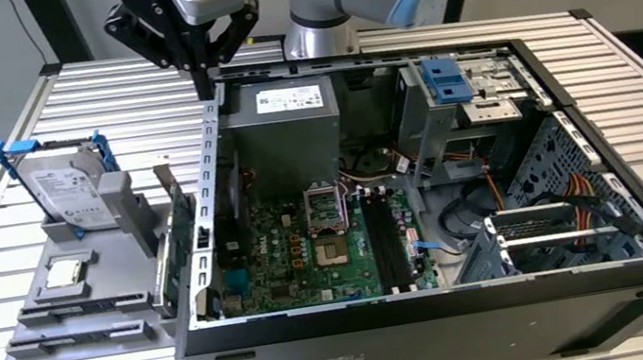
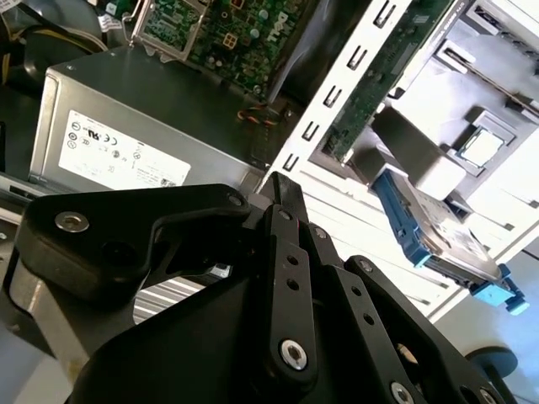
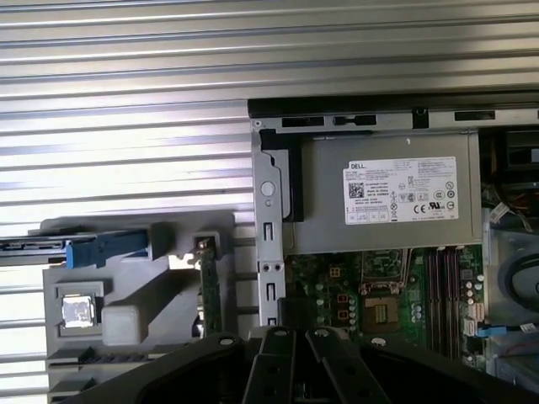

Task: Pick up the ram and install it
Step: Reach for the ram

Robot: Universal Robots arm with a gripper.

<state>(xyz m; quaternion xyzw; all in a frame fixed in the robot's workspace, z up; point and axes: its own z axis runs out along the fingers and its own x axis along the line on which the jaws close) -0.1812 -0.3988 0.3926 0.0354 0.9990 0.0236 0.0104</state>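
Observation:
My gripper (image 1: 201,81) hangs fingers-down over the back corner of the open computer case (image 1: 444,314), on the exterior view's left, above the case wall beside the grey power supply (image 1: 280,114). Its black fingers (image 2: 282,189) are shut, tip against tip, with nothing showing between them. The ram is out of view. Long dark memory slots (image 1: 380,243) lie on the green motherboard (image 1: 295,260) inside the case, and they also run along the board in the first wrist view (image 3: 438,286).
A grey parts holder (image 1: 74,312) stands on the slatted table at the exterior view's left. It carries a silver hard drive in a blue frame (image 1: 68,189), a square chip (image 1: 65,273) and an upright green card (image 1: 182,225). Drive bays and cables occupy the case's other side.

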